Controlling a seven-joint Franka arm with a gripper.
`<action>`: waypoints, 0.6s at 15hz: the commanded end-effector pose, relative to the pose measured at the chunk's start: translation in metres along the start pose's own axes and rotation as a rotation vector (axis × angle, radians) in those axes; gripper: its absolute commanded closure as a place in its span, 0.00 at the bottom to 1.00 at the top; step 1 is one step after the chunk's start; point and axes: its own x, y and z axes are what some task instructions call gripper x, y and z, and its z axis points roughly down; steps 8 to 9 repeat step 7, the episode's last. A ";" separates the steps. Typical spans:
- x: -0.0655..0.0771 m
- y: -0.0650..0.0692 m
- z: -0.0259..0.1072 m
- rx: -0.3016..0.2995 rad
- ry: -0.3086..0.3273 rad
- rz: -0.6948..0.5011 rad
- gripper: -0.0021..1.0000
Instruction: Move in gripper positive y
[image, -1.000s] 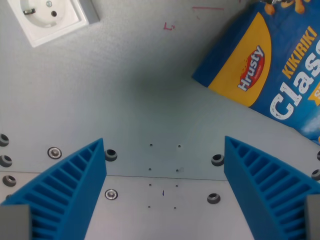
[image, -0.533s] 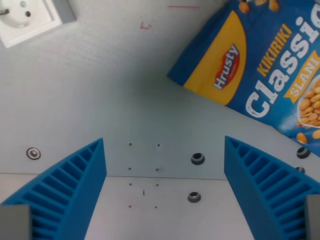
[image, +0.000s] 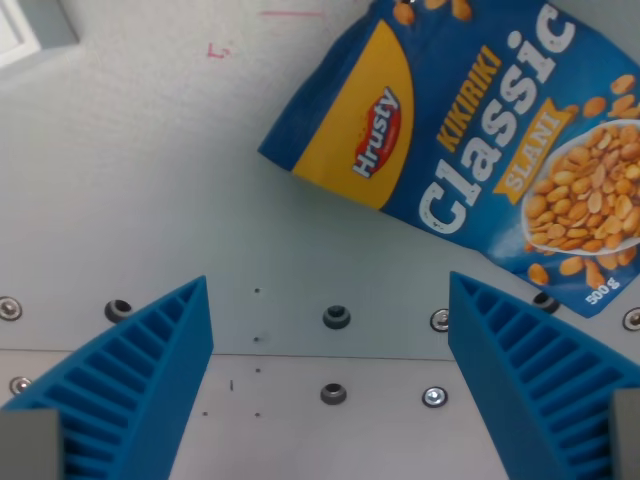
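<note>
**One peanut bag, two blue fingers, nothing held**

Wrist view: my claw (image: 328, 400) hangs released over the table (image: 150, 180), its two ribbed blue fingers (image: 130, 390) spread wide with only bare table between them. I count one snack bag (image: 470, 160), blue and yellow, printed "Hrusty Kikiriki Classic Slani" with peanuts pictured; it lies flat and tilted, above my fingers and toward the wrist view's right, apart from both. Below the bag's lower edge I count about eight screws and bolt holes (image: 336, 318) in two loose rows along a seam in the table. To the upper left of the bag, one small red scribble (image: 218, 50) and one red line sit on the table. Far left of the bag, at the top corner, one sliver of a white socket box (image: 25, 25) shows.

Against half a second ago, the whole scene has slid toward the wrist view's left: more of the bag shows, less of the socket box. That is my camera shifting; the things themselves lie as they did, and my fingers are spread just as wide.
</note>
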 end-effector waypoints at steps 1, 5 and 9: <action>0.006 0.017 0.000 0.007 0.001 -0.018 0.00; 0.007 0.037 0.000 0.007 0.001 -0.018 0.00; 0.007 0.046 0.000 0.007 0.001 -0.018 0.00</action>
